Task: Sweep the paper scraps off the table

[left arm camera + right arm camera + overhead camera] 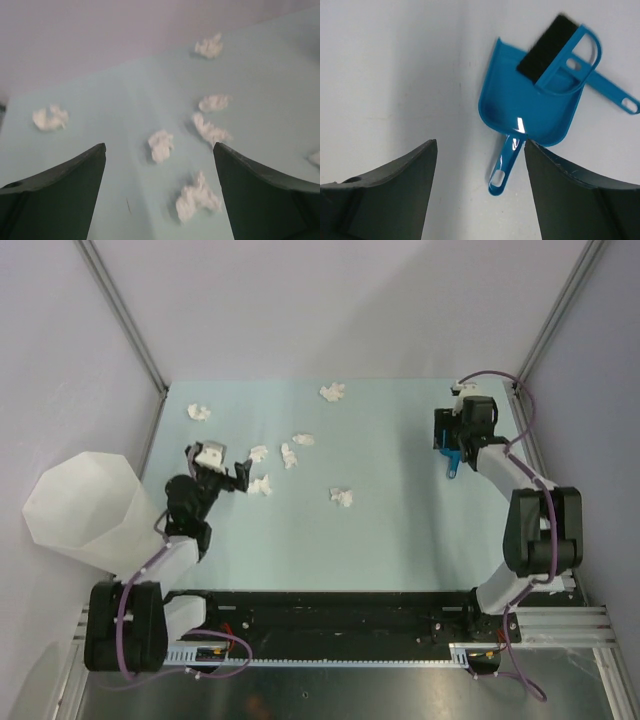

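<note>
Mint-green table point(400, 530), white bin point(80, 505) off its left edge. The left arm reaches forward from its base, elbow bent, with the left gripper point(226, 464) well above the surface, jaws wide apart and empty. Scraps point(342, 497) lie scattered over the left and middle of the table; two wads show in the gap between its fingers, none gripped. On the right, the right arm stretches along the edge, right gripper point(481, 142) pointing down, jaws apart, holding nothing, above a blue dustpan point(530, 110) with a brush point(547, 47) lying in it.
</note>
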Robot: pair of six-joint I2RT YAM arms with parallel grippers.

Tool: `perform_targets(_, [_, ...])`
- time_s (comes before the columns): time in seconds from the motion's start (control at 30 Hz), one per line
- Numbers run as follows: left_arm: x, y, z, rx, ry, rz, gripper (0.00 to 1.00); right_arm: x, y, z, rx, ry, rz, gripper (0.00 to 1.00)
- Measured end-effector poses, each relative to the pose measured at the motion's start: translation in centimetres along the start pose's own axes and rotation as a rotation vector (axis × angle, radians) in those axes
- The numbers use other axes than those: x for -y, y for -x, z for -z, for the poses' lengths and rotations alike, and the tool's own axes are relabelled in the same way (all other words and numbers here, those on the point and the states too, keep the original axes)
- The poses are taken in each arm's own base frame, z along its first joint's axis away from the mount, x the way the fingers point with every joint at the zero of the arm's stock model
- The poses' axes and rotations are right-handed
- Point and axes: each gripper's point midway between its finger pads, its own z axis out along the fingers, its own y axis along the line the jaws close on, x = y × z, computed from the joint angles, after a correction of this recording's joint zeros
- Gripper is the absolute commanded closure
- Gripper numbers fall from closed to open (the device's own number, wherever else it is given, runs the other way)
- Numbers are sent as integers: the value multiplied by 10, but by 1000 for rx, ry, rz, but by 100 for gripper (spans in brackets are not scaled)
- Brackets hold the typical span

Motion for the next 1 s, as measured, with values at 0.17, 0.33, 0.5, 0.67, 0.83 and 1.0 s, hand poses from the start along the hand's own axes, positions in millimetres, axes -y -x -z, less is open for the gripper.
perform_targets(0.17, [7, 69, -14, 47, -106, -73, 12, -3, -31, -28, -186, 27, 59, 26])
perform_targets(0.33, [28, 52, -9, -106, -218, -51, 13, -11, -47, -54, -284, 62, 119, 24])
perform_targets(0.5, [43, 26, 7, -230, -271, -12, 12, -17, -59, -84, -362, 75, 190, 28])
perform_targets(0.67, [46, 43, 21, -194, -274, -38, 12, -19, -67, -105, -436, 86, 248, 44])
perform_targets(0.83, [49, 62, 31, -140, -272, -59, 12, -19, -70, -103, -475, 103, 265, 73])
perform_targets(1.0, [52, 59, 36, -159, -284, -50, 12, -28, -80, -94, -498, 143, 207, 90])
